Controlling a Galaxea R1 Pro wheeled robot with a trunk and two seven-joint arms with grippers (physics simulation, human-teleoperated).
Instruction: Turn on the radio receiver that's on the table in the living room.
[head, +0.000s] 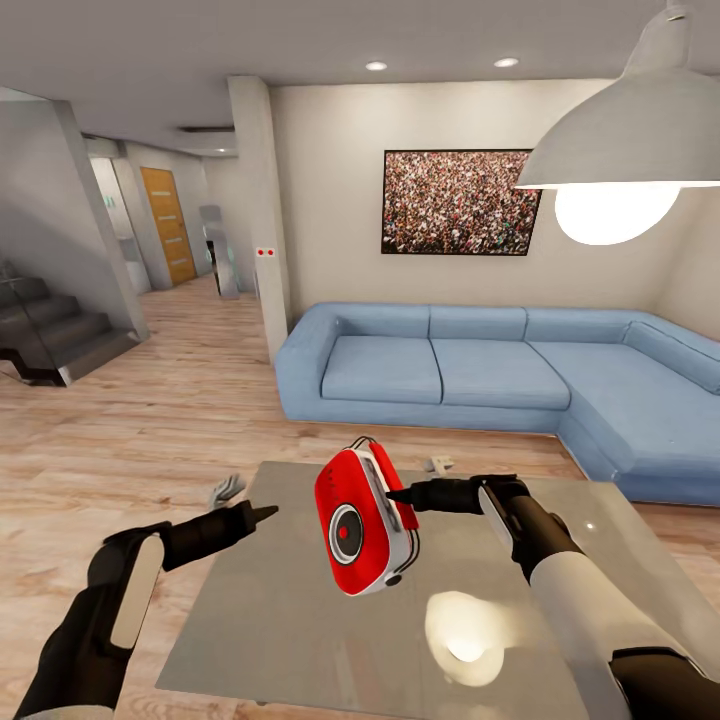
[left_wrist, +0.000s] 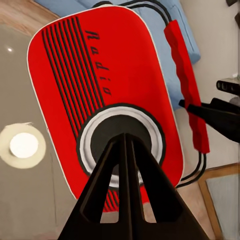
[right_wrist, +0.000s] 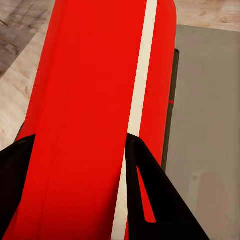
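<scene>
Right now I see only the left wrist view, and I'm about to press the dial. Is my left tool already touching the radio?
Observer: No. In the head view the left tool, shut to a point, ends short of the radio receiver, with a gap between them.
Operator: What is holding the radio up?
Observer: The right tool. In its wrist view, its fingers sit on either side of the red handle.
Operator: Is it standing straight?
Observer: No, it is tilted over the grey table, with its front turned toward the left tool.
</scene>
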